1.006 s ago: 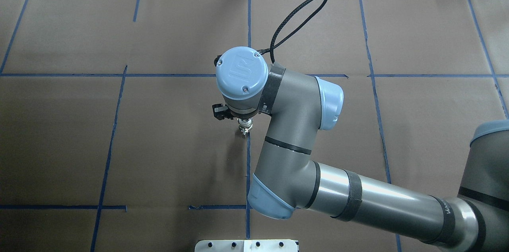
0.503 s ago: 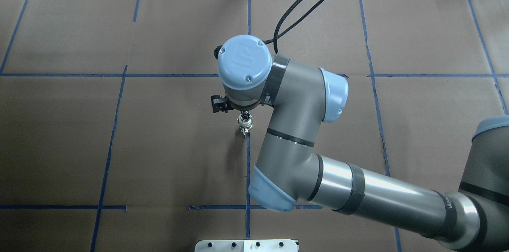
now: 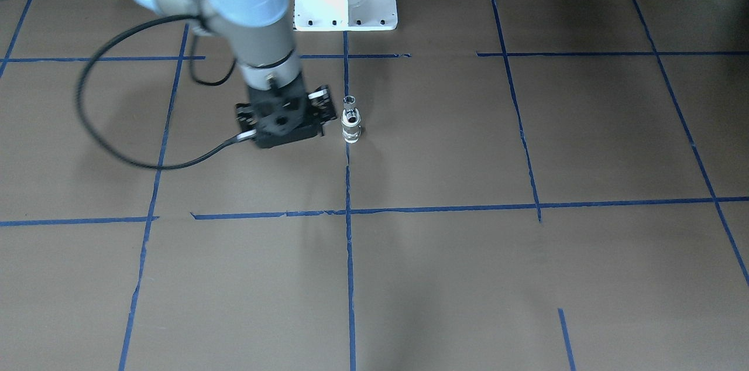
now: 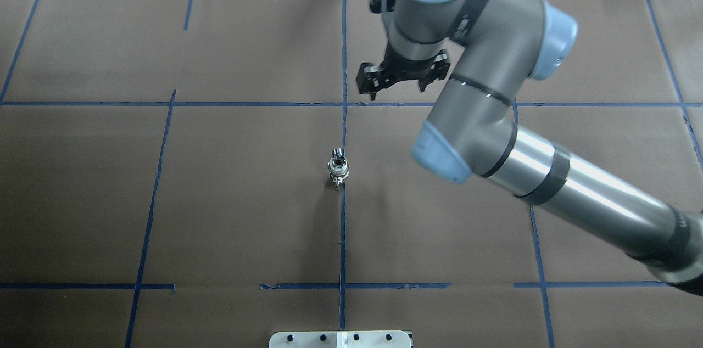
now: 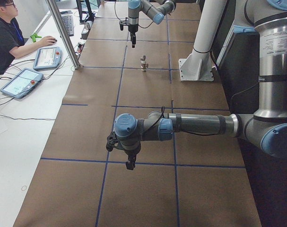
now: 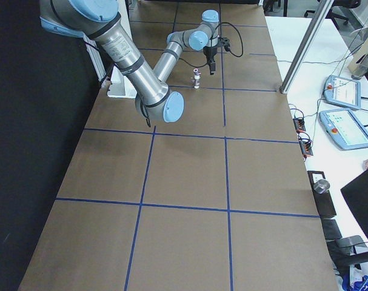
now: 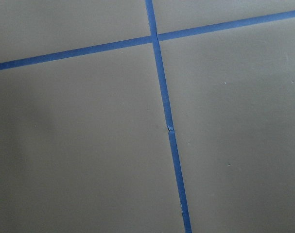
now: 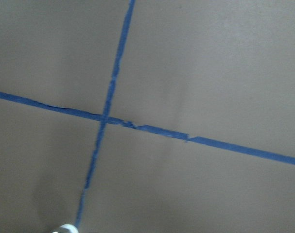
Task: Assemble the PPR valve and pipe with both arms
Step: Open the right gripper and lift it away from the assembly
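Brown paper desk [image 4: 219,200]: the valve [image 4: 338,168] stands upright at its centre, untouched. Right gripper [image 4: 401,82] hangs raised, spread and empty, on its far-edge side; retreating high avoids toppling the valve. Left gripper [image 5: 129,160], toward the left edge: empty, open or closed unreadable.

Overhead camera: mounted behind the white pedestal [image 4: 340,340], facing forward and steeply down, wide on the table [image 4: 219,200]. Front-facing camera: opposite side, looking back toward that pedestal. I find both share the metal fitting [image 4: 338,168] on the centre tape line [image 4: 342,227]. Two end cameras look along the table from afar, high up, both holding that fitting. Both wrist cameras sit close over the table, on tape crossings [image 7: 156,39].
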